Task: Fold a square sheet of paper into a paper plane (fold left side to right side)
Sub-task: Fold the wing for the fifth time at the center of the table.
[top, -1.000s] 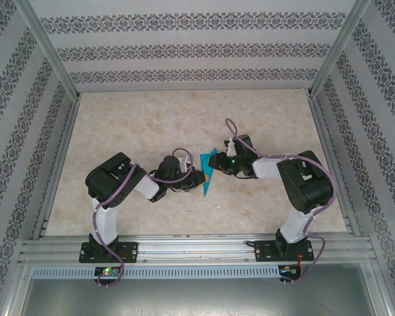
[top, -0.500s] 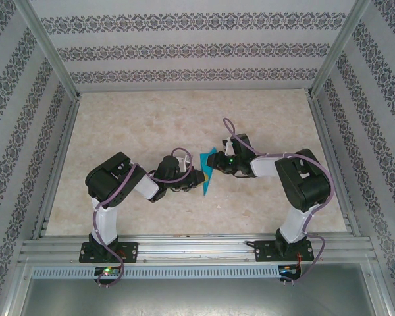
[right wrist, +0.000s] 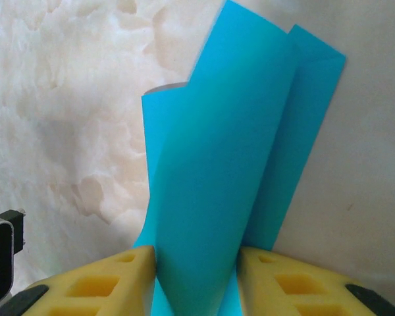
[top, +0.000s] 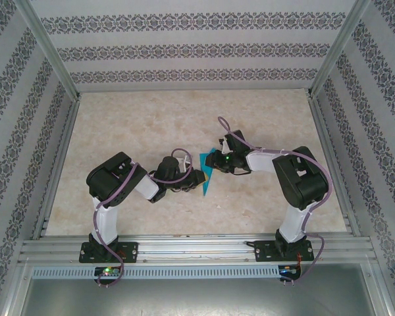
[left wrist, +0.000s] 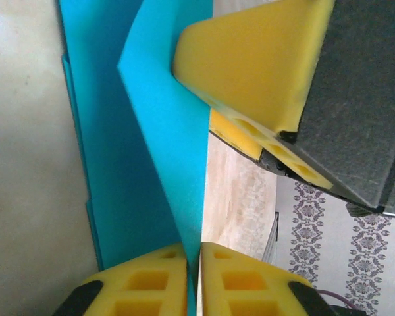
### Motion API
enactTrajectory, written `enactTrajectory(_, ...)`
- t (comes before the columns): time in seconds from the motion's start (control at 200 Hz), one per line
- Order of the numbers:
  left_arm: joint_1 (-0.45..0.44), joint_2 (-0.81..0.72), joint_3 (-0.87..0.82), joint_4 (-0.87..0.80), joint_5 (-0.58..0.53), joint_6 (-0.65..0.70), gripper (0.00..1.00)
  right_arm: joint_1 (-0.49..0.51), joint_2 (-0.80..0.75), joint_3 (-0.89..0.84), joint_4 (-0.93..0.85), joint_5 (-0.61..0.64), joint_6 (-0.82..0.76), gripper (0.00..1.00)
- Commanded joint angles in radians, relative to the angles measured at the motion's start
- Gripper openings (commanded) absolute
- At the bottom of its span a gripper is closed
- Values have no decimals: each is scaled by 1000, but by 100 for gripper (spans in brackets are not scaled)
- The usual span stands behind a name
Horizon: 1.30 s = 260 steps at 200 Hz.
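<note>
1. Teal-blue thin square sheet of paper [top: 207, 172], partly folded, stands up off the pale marbled table [top: 151, 118] at the centre of the overhead view, held between the two grippers.
2. Since a second ago the right gripper [right wrist: 196, 270] has crept toward the upper left, its arm stretching out; the sheet of paper has barely shifted; I judge the left-to-right fold is under way, with no crease pressed flat yet.
3. Left gripper [left wrist: 194, 270]: yellow foam pads [left wrist: 138, 283] closed to a sliver on one flap's edge.
4. Right gripper: partway apart; an arched fold fills the gap, touches both sides and is held there.
5. Surface smooth and matte; layered flaps overlap with straight edges; one pointed corner shows at the upper right of the right wrist view.
</note>
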Motion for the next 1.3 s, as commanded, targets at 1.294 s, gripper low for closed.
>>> enactTrajectory(1.294, 68, 1, 122, -282, -3, 82, 29, 20, 61, 7, -72, 43, -28, 39)
